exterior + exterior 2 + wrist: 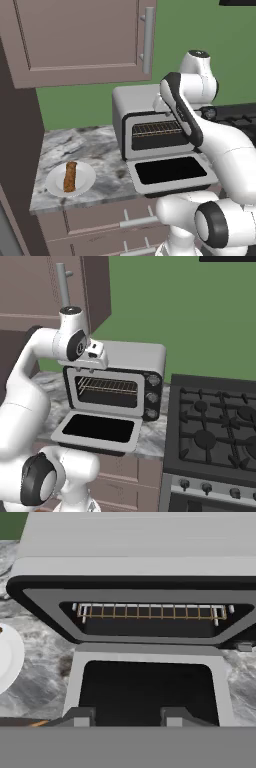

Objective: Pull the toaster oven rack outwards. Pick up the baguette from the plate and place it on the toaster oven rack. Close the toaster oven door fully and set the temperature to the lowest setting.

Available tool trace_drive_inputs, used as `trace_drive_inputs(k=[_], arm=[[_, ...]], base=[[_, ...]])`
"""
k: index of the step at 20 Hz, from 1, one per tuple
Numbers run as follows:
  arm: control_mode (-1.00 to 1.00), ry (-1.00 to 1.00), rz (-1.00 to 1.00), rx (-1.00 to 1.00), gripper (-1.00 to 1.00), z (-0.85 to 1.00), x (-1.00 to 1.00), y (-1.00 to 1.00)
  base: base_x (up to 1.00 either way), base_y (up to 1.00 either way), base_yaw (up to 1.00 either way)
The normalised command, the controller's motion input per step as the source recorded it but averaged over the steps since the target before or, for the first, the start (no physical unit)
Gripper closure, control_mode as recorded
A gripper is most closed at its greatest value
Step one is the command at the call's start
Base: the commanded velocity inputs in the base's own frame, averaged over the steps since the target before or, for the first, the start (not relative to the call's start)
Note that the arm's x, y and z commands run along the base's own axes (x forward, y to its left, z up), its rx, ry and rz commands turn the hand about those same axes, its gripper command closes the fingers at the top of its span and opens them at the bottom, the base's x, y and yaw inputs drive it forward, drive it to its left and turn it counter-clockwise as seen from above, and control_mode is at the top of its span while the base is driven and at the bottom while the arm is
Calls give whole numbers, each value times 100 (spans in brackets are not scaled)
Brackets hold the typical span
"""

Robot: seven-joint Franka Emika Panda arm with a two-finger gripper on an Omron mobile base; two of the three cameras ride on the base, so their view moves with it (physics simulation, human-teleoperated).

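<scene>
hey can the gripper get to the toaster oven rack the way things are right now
Probably yes. The toaster oven door lies folded down flat, so the cavity is open, and the toaster oven rack sits inside with nothing in front of it. The gripper hovers above the door, facing the opening.

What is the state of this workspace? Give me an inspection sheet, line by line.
Surface: marble counter.
Job's things: oven with its door folded down flat; rack inside the cavity, not yet pulled out; baguette on the plate, left of the oven.
Clutter: nothing seen.
End effector: open, empty, above the door, facing the cavity.
Cables: nothing seen.
Surroundings: stove right of the oven; cabinet above; green wall.
</scene>
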Motion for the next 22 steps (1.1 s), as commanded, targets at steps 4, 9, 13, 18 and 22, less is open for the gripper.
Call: trace_drive_inputs(k=[4, 9, 13, 18, 22], arm=[[-100, -1, 0, 0, -100, 0, -16, 0], [-100, -1, -4, 14, -100, 0, -35, -27], [-100, -2, -4, 27, -100, 0, -36, -51], [-100, -5, -4, 29, -100, 0, -36, -49], [-100, -6, -4, 26, -100, -7, -34, -34]], base=[[0, 0, 0], [0, 0, 0], [0, 0, 0], [0, 0, 0], [0, 0, 0]])
